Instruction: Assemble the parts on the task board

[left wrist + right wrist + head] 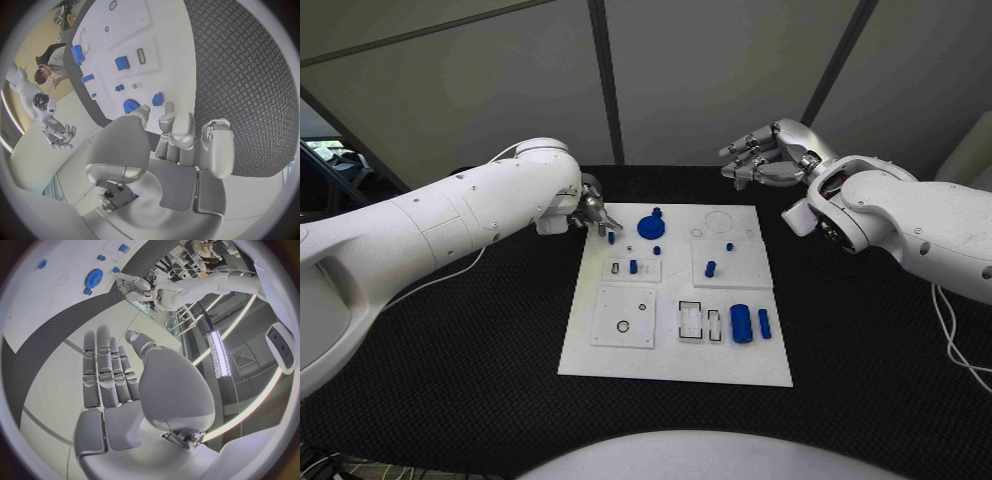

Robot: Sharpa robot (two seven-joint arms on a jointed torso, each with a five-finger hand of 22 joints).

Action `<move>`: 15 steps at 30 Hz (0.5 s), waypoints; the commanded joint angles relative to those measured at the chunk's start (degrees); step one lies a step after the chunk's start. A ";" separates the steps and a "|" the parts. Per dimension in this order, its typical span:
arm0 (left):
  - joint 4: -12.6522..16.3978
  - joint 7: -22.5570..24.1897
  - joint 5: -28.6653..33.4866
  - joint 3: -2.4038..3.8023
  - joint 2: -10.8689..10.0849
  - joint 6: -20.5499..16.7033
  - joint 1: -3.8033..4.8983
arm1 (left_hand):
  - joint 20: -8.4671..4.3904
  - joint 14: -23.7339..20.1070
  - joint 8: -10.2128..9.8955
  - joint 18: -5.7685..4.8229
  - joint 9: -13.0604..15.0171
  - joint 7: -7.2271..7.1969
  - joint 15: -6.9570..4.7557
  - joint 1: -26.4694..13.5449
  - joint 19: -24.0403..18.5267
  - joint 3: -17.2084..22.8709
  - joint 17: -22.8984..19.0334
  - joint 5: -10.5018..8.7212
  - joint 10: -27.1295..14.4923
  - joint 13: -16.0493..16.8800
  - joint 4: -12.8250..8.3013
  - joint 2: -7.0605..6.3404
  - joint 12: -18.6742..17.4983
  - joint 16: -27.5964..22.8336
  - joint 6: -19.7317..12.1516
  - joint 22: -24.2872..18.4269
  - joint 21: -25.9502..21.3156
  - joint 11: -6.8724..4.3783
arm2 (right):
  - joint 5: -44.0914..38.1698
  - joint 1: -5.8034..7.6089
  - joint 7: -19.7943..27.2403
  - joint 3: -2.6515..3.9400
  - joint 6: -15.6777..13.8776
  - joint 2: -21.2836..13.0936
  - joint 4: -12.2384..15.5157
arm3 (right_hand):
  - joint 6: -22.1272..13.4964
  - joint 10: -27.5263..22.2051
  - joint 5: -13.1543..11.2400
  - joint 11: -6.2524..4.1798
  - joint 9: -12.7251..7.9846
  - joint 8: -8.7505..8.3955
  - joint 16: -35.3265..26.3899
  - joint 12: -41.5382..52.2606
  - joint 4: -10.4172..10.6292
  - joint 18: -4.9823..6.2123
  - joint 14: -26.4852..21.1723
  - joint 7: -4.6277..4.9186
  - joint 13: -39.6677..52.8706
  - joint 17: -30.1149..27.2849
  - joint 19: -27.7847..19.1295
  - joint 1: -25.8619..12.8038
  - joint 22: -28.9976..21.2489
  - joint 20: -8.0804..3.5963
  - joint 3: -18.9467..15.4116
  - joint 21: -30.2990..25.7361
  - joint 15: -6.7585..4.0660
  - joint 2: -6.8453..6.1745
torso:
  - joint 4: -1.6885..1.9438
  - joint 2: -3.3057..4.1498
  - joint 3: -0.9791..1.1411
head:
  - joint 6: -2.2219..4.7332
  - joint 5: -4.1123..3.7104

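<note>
I see the task board [678, 350] lying in the middle of the black table [459, 400], reaching from the centre of the head view down toward its lower middle. My left hand [593, 214] sits at the board's upper left corner, fingers pointing down at the edge; I cannot tell whether they pinch anything, and the small blue peg [613, 238] lies just beside the fingertips. The blue gear [652, 225] stands near the top of the board, right of that hand. Two blue cylinders [741, 323] lie side by side in the lower right part of the board, next to the black-outlined rectangular slots [691, 320]. My right hand [769, 155] hangs in the upper right of the frame, above the table and well apart from the board, fingers loosely apart and holding nothing.
</note>
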 commanded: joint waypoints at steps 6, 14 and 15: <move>-0.08 0.86 -0.55 0.00 0.15 1.19 0.05 | 0.12 0.94 0.23 -1.04 -0.24 -0.05 -0.05 1.29 2.56 0.58 0.02 0.15 0.33 -0.03 -0.45 0.28 0.22 -0.13 0.58 7.08 0.32 -0.09 | 0.20 0.12 0.54 0.04 0.28 0.14 -0.01 | -0.25 0.17 0.09 0.05 0.06 0.10 -0.38 -0.20 -0.17 0.63 0.17 0.26 -0.06 0.09 0.17 -0.33 -0.06 0.28 -0.03 -0.14 0.03 0.28 | -0.03 0.03 0.00 | -0.13 -0.07; 0.03 1.45 -0.52 -0.01 0.24 1.71 0.01 | 0.08 0.93 0.34 -1.05 -0.35 -0.12 -0.09 1.87 2.58 0.84 0.00 0.13 0.39 -0.01 -0.59 0.43 0.25 -0.15 0.76 7.13 0.34 -0.15 | 0.20 0.12 0.54 0.04 0.33 0.20 -0.06 | -0.25 0.22 0.13 0.04 0.06 0.13 -0.44 -0.20 -0.21 0.64 0.22 0.26 -0.17 0.11 0.23 -0.29 -0.08 0.27 0.00 -0.18 0.02 0.33 | 0.00 0.04 0.01 | -0.18 -0.15; 0.05 1.50 -0.50 -0.01 0.23 1.73 0.01 | 0.08 0.93 0.34 -1.05 -0.35 -0.12 -0.09 1.87 2.58 0.84 0.00 0.13 0.39 -0.01 -0.59 0.43 0.25 -0.15 0.76 7.13 0.34 -0.15 | 0.20 0.12 0.52 0.04 0.32 0.20 -0.05 | -0.25 0.22 0.13 0.04 0.06 0.13 -0.44 -0.20 -0.21 0.64 0.22 0.26 -0.17 0.11 0.23 -0.29 -0.08 0.27 0.00 -0.18 0.02 0.33 | 0.01 0.05 0.01 | -0.21 -0.17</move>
